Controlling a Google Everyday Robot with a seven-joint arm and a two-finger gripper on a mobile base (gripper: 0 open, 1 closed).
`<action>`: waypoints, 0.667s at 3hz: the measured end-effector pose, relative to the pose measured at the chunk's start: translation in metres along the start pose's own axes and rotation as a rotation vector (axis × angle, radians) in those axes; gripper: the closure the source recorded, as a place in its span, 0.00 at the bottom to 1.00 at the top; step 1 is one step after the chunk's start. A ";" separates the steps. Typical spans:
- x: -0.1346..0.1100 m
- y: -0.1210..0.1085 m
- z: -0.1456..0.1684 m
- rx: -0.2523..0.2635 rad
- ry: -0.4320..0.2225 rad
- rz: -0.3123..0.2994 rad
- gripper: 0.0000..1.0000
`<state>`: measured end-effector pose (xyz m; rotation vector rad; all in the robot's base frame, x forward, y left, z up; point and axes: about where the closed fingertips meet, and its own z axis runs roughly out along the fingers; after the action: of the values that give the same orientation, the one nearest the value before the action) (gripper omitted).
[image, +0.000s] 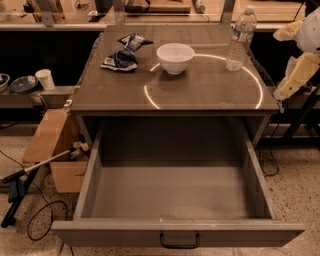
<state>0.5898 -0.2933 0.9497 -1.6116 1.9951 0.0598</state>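
I am holding my claw (289, 84) beside the right edge of the desk (200, 95), nearest the water bottle (241, 37); its grip I cannot tell.

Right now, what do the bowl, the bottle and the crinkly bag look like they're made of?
The bowl: probably glazed ceramic or hard plastic; smooth, plain white, thick rim. The bottle: clear thin plastic, see-through with a white cap. The bag: likely shiny foil-plastic film, crumpled with creases. The gripper is at the right edge, nearest the bottle.
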 end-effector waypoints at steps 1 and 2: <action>-0.003 -0.012 0.008 0.021 -0.061 0.004 0.00; -0.004 -0.013 0.011 0.013 -0.064 0.007 0.00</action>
<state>0.6062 -0.2891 0.9462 -1.5747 1.9490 0.0997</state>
